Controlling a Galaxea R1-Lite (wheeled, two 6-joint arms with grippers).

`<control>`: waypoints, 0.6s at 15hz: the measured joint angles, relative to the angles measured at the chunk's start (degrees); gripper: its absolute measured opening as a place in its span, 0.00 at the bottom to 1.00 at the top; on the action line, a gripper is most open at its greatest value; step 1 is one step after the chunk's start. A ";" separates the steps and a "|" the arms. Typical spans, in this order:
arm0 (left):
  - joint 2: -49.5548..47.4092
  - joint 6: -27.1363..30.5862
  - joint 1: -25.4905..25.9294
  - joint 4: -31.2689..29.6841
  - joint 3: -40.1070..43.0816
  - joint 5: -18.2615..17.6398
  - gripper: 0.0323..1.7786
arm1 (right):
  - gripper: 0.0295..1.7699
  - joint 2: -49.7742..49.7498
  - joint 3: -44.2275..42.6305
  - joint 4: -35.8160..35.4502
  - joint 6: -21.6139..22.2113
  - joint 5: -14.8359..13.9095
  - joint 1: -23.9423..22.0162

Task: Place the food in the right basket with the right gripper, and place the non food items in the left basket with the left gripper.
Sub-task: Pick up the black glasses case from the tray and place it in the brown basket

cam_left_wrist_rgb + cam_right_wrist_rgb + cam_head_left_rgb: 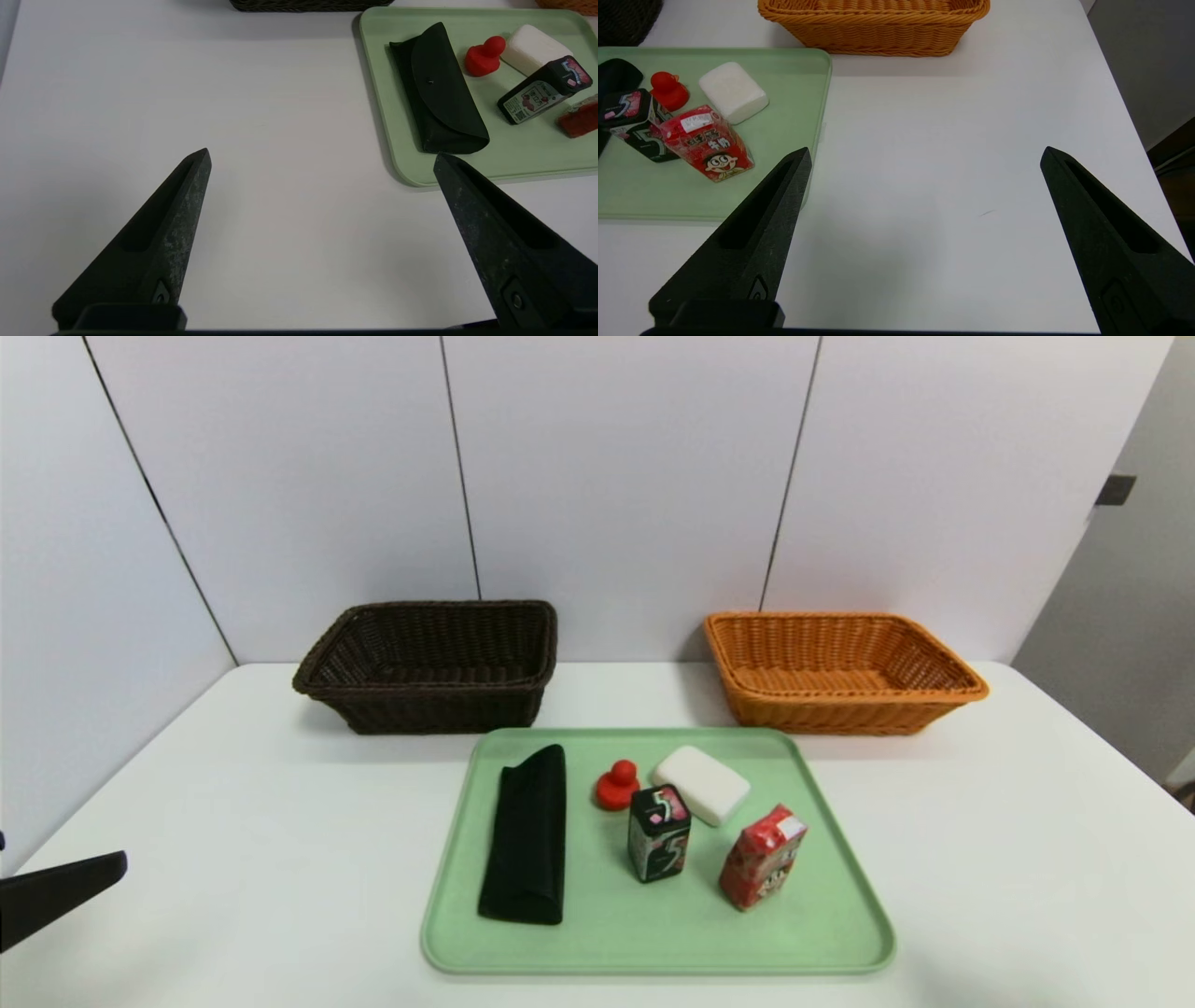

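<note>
Black pouch (526,836) lies long and folded on green tray (653,933)

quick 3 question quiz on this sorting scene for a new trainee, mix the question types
1. True or false: the black pouch lies inside the dark brown basket.
2. Multiple choice: which thing stands upright on the green tray? A) the white block B) the black gum box C) the red knob piece
3. Fill in: both baskets, dark brown and orange, hold ____ so far.

Key
1. False; it lies on the tray.
2. B.
3. Nothing. The left gripper and right gripper are both open, over bare table.
</note>
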 joint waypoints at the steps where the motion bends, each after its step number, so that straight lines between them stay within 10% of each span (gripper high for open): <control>1: 2.57 -0.09 -1.44 1.15 -2.07 0.00 0.95 | 0.96 3.11 -2.43 0.30 0.09 0.23 0.00; 9: 19.69 -6.56 -15.21 3.36 -15.02 0.50 0.95 | 0.96 24.58 -17.98 0.85 0.22 11.61 2.11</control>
